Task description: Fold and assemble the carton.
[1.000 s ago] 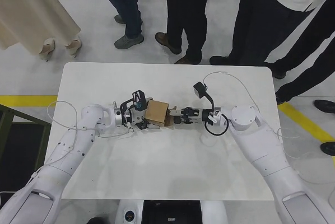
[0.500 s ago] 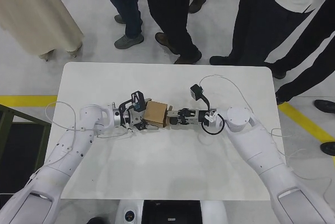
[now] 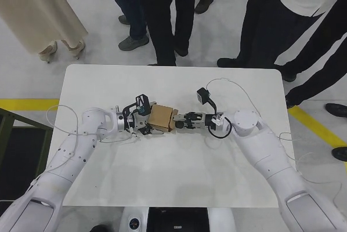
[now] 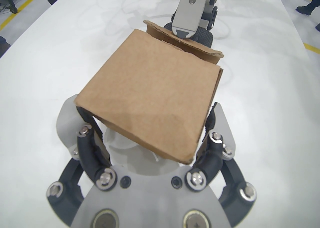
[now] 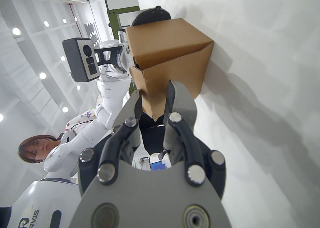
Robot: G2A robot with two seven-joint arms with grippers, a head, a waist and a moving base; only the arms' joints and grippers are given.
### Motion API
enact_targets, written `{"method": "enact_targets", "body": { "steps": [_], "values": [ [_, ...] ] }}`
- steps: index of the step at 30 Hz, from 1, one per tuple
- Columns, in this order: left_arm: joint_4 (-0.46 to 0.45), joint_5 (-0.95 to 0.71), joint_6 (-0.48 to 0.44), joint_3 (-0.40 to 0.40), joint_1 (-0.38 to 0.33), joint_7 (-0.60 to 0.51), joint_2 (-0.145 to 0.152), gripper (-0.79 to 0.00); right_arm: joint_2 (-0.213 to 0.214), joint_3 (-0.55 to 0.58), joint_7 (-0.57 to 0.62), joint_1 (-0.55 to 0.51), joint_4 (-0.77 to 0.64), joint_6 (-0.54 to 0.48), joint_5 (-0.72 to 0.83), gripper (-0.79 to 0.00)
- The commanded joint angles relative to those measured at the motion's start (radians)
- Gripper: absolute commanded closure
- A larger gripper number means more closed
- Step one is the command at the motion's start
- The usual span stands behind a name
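Carton (image 3: 162, 118) is mid-desk (image 3: 104, 174), between the two arms. Can't tell if its bottom touches the surface.

Left end effector (image 4: 146, 113) clamps the near end, fingers (image 4: 87, 126) pressed on both side walls. Right end effector (image 5: 153, 95) is closed narrow on the open end flap (image 5: 180, 73), pinching near its free corner.

Step looks like folding that flap shut. To do it well:
- Left holds the body rigid as the anchor.
- Right swings the flap about its crease instead of pulling outward, or the body skews.
- The pinch is off-centre, so expect twist. Press flat along the edge once it's nearly closed.
- The flap looks bowed, so it may spring back.
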Motion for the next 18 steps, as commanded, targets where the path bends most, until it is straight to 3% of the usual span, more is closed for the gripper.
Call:
{"method": "enact_targets", "body": {
  "steps": [1,18],
  "values": [
    [0.002,0.0,0.001,0.0,-0.002,0.001,0.0,-0.785,-0.001,-0.002,-0.002,0.004,0.003,0.001,-0.009,-0.179],
    [0.022,0.003,-0.001,0.017,-0.021,0.009,-0.01,-0.785,-0.012,-0.024,-0.011,0.045,0.001,0.016,-0.07,-0.142]
  ]
}}
